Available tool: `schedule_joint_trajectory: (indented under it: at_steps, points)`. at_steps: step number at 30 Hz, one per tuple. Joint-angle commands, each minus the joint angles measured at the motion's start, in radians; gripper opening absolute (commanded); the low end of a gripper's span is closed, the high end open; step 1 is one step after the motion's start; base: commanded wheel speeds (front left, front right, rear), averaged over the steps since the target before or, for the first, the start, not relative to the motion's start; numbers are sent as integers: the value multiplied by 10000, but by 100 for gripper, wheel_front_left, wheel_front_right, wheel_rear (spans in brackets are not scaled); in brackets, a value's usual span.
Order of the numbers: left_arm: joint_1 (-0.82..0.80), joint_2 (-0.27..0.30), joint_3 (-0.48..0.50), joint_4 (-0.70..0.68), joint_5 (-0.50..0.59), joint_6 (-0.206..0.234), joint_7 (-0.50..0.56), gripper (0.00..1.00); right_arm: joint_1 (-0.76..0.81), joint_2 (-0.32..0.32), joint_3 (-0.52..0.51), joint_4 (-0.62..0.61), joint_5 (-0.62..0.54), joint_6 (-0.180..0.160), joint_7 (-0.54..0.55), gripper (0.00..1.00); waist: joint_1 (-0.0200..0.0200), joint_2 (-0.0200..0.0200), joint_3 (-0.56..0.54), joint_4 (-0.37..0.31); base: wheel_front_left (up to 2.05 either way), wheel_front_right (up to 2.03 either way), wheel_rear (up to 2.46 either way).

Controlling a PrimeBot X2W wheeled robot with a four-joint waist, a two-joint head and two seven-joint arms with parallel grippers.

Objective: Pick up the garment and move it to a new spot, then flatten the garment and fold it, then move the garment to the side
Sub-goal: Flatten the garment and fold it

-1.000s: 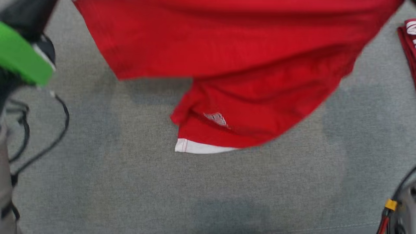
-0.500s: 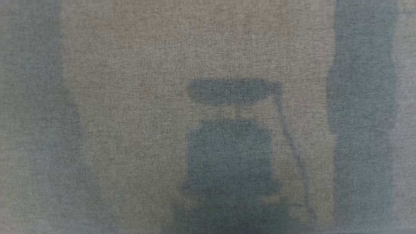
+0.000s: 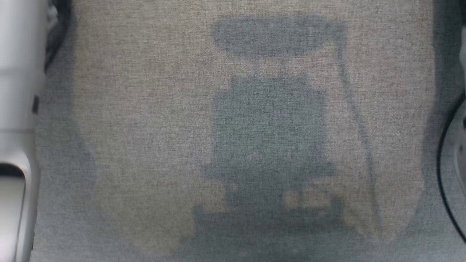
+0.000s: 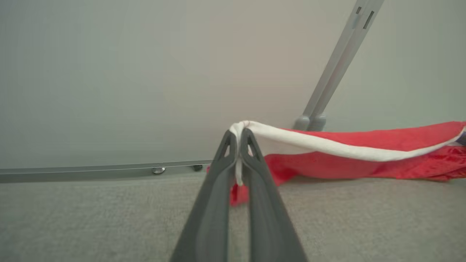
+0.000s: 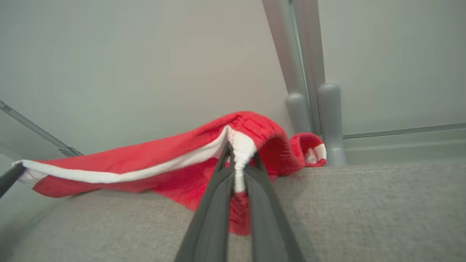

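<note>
My left tool [image 4: 238, 136] is shut tight on the garment [image 4: 364, 163], its two dark fingers pressed together with the white band [image 4: 327, 145] pinched between their tips. From that pinch the band runs off to the right of the left wrist view, lifted off the bench [image 4: 91, 218], while the red cloth below it sags down and rests on the grey bench top. A little red cloth hangs between my fingers just under the tips. My right tool [image 5: 240, 156] is clamped on the same band at another spot, the white edge bunched between its tips and red cloth humped over them. In the right wrist view the band stretches away to the left, sagging in a slack curve above the bench, and its far end meets a dark fingertip at that view's left edge. A curl of red and white lies on the bench beside the foot of a grey post [image 5: 313, 91], touching or nearly so; I cannot tell which. A pale wall [image 4: 145, 72] stands behind the garment, with a rail [image 4: 91, 170] along its base. In the head view the bench carries a broad dark shadow [image 3: 269, 127], my pale forearm [image 3: 18, 91] sits at the left edge and a black cable [image 3: 442, 163] curves at the right edge.
</note>
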Motion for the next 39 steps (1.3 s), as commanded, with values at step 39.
schedule_joint_trajectory:
  at_steps: [39]
  points:
    - [15747, 4907, -904, -12831, -3756, 3506, 819, 0, 17631, -2699, 279, -10318, 6639, 6, 1343, 0, -2, -1, -5057, -1640, 0, 0, 0]
